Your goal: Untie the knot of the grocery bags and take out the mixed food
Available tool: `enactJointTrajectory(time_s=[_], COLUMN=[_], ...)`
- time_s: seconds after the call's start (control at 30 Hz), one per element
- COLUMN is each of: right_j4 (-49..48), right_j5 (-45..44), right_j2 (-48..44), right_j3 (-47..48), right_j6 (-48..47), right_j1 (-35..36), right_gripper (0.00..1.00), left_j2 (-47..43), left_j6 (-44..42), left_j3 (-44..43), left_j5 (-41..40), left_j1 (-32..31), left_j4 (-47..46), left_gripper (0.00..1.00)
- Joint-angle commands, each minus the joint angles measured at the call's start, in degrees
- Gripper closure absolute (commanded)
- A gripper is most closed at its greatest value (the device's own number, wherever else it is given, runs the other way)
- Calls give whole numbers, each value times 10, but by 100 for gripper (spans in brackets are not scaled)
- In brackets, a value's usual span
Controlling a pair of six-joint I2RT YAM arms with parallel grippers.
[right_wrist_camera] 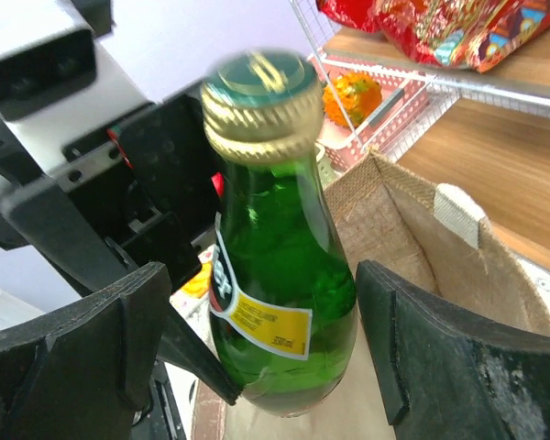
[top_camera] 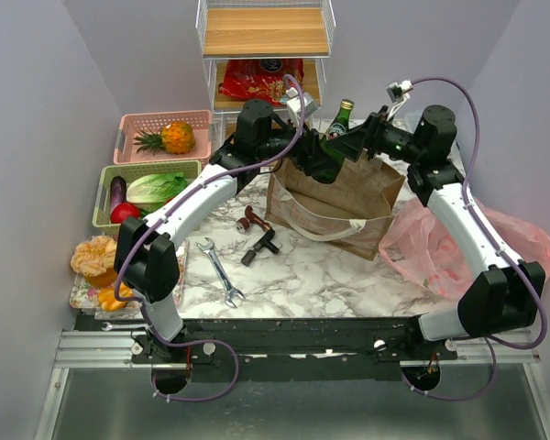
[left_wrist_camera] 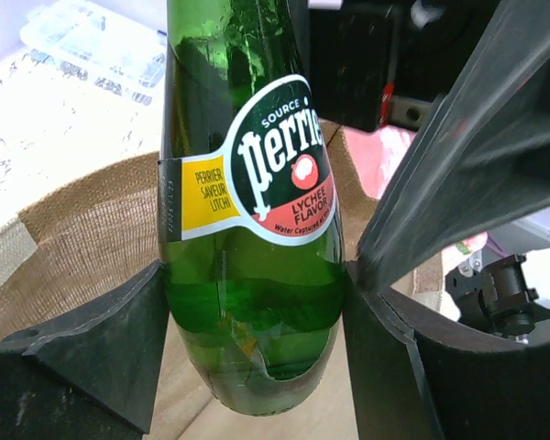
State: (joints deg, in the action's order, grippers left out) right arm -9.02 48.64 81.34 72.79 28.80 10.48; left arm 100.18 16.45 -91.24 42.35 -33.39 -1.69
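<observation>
Both jaws of the left gripper [left_wrist_camera: 255,293] are pressed on the green bottle [left_wrist_camera: 247,183]; the right gripper [right_wrist_camera: 261,275] is spread wide, untouching. The bottle should be raised upright, clear of the brown paper bag [top_camera: 367,188].

High rear overview, wrist views close, sharing green bottle [left_wrist_camera: 247,229]

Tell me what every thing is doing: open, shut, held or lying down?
brown paper bag, standing, mouth open
green bottle, cap on, held over the brown paper bag
pink plastic bag, crumpled on the table
left pincer, shut on the green bottle
right pincer, open, astride the green bottle
</observation>
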Motion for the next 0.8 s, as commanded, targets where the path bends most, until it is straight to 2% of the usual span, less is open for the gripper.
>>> enactJointTrajectory(time_s=[0.0,0.1,0.17,0.23,0.27,0.3,0.37,0.43,0.47,0.53,0.57,0.6,0.67,0.77], right_j4=[-12,-16,-25,-35,-39,-40,-35,-27,-23,-12,-7,-3,1,2], right_j5=[-16,-25,-25,-16,-12,-9,-3,-2,-2,-3,-4,-5,-8,-14], right_j2=[-1,-3,-2,0,-49,2,4,2,2,-1,-2,-4,-10,-17], right_j3=[-24,-38,-45,-49,-49,-49,-45,-43,-42,-37,-36,-35,-39,-47], right_j6=[6,10,18,25,26,26,15,1,-4,-23,-30,-40,-54,-59], right_j1=[17,19,19,19,19,19,19,19,19,19,19,19,19,19], right_gripper=[11,12,20,39,48,58,80,96,99,99,99,99,99,99], left_j2=[-46,-44,-42,-41,-41,-40,-39,-38,-39,-44,-47,-51,-59,-66], left_j6=[32,41,44,41,35,29,23,12,4,-14,-23,-28,-37,-54], left_j3=[-50,-54,-55,-54,-54,-54,-51,-48,-45,-36,-29,-22,-7,4], left_j5=[23,27,34,41,43,44,45,46,49,52,52,53,53,49], left_j1=[-2,-2,-3,-6,-7,-9,-9,-8,-8,-8,-7,-5,-1,7], left_j4=[-114,-123,-128,-128,-122,-117,-104,-85,-76,-54,-43,-35,-18,15], left_gripper=[100,100,100,100,100,100,100,98,91,74,71,62,38,22])
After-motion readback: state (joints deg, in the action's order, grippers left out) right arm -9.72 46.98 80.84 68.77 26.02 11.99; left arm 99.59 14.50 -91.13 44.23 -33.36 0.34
